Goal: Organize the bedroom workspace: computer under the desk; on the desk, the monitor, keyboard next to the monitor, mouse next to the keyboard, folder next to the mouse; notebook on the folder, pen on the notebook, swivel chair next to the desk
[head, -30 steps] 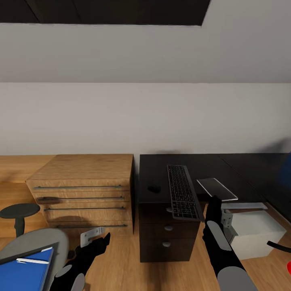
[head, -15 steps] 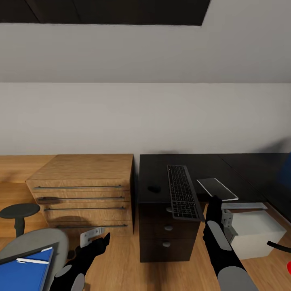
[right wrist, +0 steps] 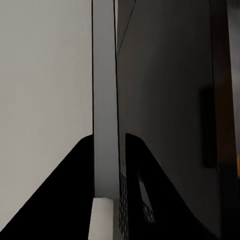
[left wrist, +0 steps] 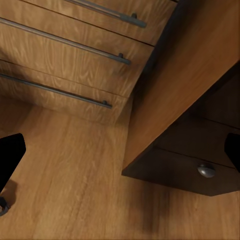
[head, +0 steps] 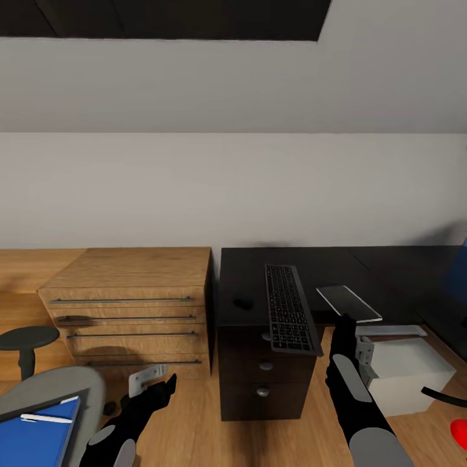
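Observation:
The black desk (head: 324, 263) carries a dark keyboard (head: 288, 308) whose near end juts past the front edge, and a small black mouse (head: 244, 303) to its left. My right gripper (head: 344, 320) is shut on a thin pale grey notebook (head: 348, 303), held flat just off the desk's front; in the right wrist view the notebook (right wrist: 105, 125) runs edge-on between the dark fingers (right wrist: 75, 195). At the lower left the grey swivel chair (head: 65, 386) holds a blue folder (head: 35, 441) with a white pen (head: 45, 418) on it. My left gripper (head: 155, 386) hangs open above the floor, its fingers (left wrist: 10, 155) far apart.
A wooden chest of drawers (head: 130, 305) stands against the desk's left side, with the swivel chair's dark armrest further left. A white box (head: 405, 366) sits on the floor at the right. A blue shape (head: 462, 272) and a red thing (head: 459, 431) touch the right edge.
The whole picture has slid slightly left, so the camera has turned or moved a little. Both arms keep their places in the view, and the notebook stays held.

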Robot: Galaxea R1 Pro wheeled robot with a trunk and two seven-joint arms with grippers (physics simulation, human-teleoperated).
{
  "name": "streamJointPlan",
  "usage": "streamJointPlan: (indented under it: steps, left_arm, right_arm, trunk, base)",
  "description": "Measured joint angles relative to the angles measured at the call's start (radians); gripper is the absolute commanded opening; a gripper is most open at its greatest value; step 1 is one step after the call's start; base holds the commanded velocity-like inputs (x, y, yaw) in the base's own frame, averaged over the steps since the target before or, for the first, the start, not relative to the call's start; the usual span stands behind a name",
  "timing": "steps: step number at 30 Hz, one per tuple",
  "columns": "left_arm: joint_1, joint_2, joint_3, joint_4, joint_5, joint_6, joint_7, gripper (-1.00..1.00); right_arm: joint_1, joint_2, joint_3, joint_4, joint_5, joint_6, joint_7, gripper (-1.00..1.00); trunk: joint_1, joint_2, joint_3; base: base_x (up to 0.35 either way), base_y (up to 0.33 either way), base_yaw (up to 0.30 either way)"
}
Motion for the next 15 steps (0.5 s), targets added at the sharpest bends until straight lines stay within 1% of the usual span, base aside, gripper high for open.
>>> streamJointPlan:
  steps: [15]
  left_arm:
    - [0.0,0.0,0.001,0.0,0.001,0.0,0.0,1.0]
  right_arm:
    - [-0.001,0.001,0.001,0.0,0.003,-0.001,0.0,-1.0]
  trunk:
    - [0.0,0.0,0.0]
  base:
    - [0.0,-0.002,0.0]
